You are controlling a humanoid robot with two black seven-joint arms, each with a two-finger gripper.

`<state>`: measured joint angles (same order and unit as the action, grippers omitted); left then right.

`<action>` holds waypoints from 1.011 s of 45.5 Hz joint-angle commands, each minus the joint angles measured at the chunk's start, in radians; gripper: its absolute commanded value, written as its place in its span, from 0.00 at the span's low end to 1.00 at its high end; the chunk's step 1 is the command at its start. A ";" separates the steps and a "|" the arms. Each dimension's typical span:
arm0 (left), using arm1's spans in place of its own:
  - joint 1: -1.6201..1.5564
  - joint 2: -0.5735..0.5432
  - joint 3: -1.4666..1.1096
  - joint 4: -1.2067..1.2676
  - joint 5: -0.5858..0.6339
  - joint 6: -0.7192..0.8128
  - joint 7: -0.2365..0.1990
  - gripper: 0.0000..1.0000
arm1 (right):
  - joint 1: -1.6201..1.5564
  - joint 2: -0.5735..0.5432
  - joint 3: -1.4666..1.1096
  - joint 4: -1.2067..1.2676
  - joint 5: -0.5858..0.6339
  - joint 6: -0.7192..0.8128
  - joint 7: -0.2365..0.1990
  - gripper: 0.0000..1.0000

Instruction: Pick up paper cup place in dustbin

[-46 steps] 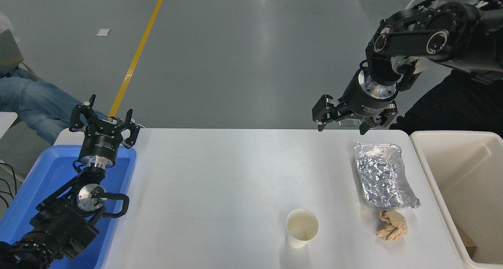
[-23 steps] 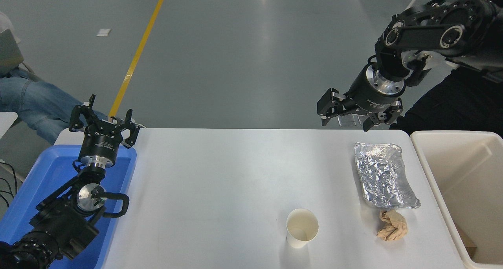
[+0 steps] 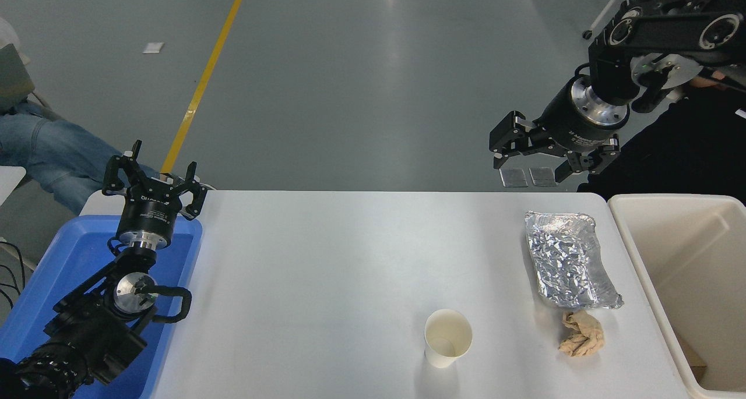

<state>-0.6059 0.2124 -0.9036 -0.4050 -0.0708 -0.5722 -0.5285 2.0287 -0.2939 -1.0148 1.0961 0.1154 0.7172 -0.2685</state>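
The paper cup (image 3: 447, 338) stands upright near the table's front edge, right of centre, empty and untouched. The beige dustbin (image 3: 641, 253) stands at the table's right end, partly cut off by the picture's edge. My right gripper (image 3: 533, 163) is open and empty, held high beyond the table's far edge, above and behind the foil tray, far from the cup. My left gripper (image 3: 153, 175) is open and parked over the blue tray at the lower left.
A crumpled foil tray (image 3: 565, 259) lies by the dustbin, with a tan paper wad (image 3: 581, 334) just in front of it. A blue tray (image 3: 64, 271) sits at the table's left end. A person's legs in jeans (image 3: 46, 154) show at the far left.
My right gripper has risen and moved to the right and away from the table, staying open. The cup, wad, foil tray and left arm have not moved.
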 commanded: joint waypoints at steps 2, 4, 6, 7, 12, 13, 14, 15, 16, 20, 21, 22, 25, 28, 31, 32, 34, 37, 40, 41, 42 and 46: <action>0.000 0.001 0.000 0.000 0.000 0.000 0.001 0.99 | 0.002 -0.001 0.009 0.005 0.001 0.001 0.000 1.00; 0.000 0.001 0.000 0.000 0.000 0.000 -0.001 0.99 | 0.001 -0.001 0.009 0.007 0.001 0.001 0.000 1.00; 0.000 0.001 0.000 0.000 0.000 0.000 -0.001 0.99 | 0.001 0.001 0.009 0.014 0.001 0.001 0.000 1.00; 0.000 -0.001 0.000 0.000 0.000 0.000 -0.001 0.99 | 0.001 0.001 0.007 0.019 0.001 0.001 0.000 1.00; 0.000 -0.001 0.000 0.000 0.000 0.000 0.001 0.99 | 0.001 0.001 0.005 0.025 0.001 0.001 0.000 1.00; 0.000 0.001 0.000 0.000 0.000 0.000 0.001 0.99 | 0.001 0.001 0.005 0.025 0.001 -0.001 0.000 1.00; 0.000 0.001 0.000 0.000 0.000 0.000 0.001 0.99 | 0.001 0.002 0.005 0.025 0.000 0.001 0.000 1.00; 0.000 0.001 0.000 0.000 0.000 0.000 0.001 0.99 | 0.001 0.002 0.005 0.025 0.000 -0.001 0.000 1.00; 0.000 0.001 0.000 0.000 0.000 0.000 0.001 0.99 | 0.001 0.004 0.005 0.025 0.000 -0.001 0.000 1.00; 0.000 -0.001 0.000 0.000 0.000 0.000 -0.001 0.99 | 0.001 0.010 0.005 0.025 -0.002 -0.002 0.000 1.00; 0.000 0.001 0.000 0.000 0.000 0.000 -0.001 0.99 | 0.001 0.010 0.007 0.025 -0.002 -0.002 0.000 1.00; 0.000 0.001 0.000 0.000 0.000 0.000 -0.001 0.99 | 0.001 0.012 0.009 0.025 -0.002 -0.004 0.000 1.00; 0.000 -0.001 0.000 0.000 0.000 0.000 0.001 0.99 | -0.001 0.012 0.010 0.025 -0.002 -0.005 0.000 1.00; 0.000 -0.001 0.000 0.000 0.000 0.000 0.001 0.99 | 0.001 0.010 0.010 0.025 -0.002 -0.005 0.000 1.00; 0.000 -0.001 0.000 0.000 0.000 0.000 -0.001 0.99 | 0.001 0.010 0.009 0.025 -0.002 -0.005 0.000 1.00; 0.000 -0.001 0.000 0.000 0.000 0.000 0.001 0.99 | 0.001 0.010 0.009 0.025 -0.002 -0.005 0.000 1.00; 0.000 -0.001 0.000 0.000 0.000 0.000 0.001 0.99 | 0.001 0.010 0.010 0.025 0.000 -0.005 0.000 1.00; 0.000 -0.001 0.000 0.000 0.000 0.000 -0.001 0.99 | -0.001 0.010 0.004 0.031 0.000 -0.005 0.000 1.00; -0.001 0.001 0.000 0.000 0.000 0.000 -0.001 0.99 | 0.001 0.010 0.002 0.053 -0.003 -0.005 0.000 1.00; 0.000 0.001 0.000 0.000 0.000 0.000 -0.001 0.99 | 0.001 0.012 0.002 0.062 -0.003 -0.005 0.000 1.00; 0.000 -0.001 0.000 0.000 0.000 0.000 -0.001 0.99 | 0.002 0.012 0.002 0.076 -0.005 -0.005 0.000 1.00; -0.001 -0.001 0.000 0.000 0.000 0.000 0.001 0.99 | 0.004 0.012 0.002 0.134 -0.014 -0.002 0.000 1.00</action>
<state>-0.6059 0.2124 -0.9035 -0.4049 -0.0703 -0.5722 -0.5282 2.0290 -0.2836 -1.0095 1.1466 0.1125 0.7122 -0.2684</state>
